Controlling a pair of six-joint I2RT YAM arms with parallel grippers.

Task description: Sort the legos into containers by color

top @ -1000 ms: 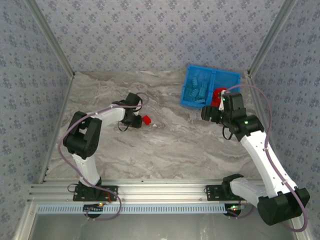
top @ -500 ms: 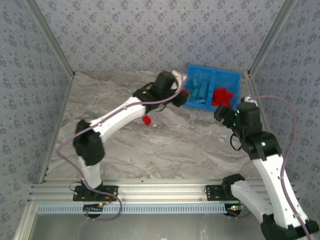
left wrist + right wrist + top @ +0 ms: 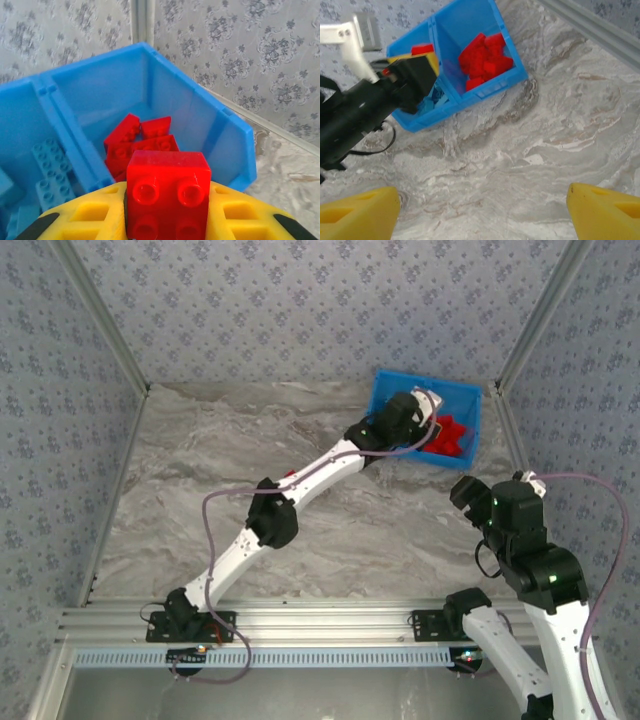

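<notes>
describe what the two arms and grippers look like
The left arm and right arm have white links, black joint housings and a lilac cable alongside. The left gripper and right gripper have blocky yellow fingers with cut-out slots.

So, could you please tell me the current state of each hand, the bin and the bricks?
left hand: shut on the red brick, raised over the bin.
red brick: gripped, studs showing, not yet dropped.
right hand: open, empty, above the table.
bin: upright.
red pile: lying in the right compartment.
light blue bricks: lying in the left compartment.
</notes>
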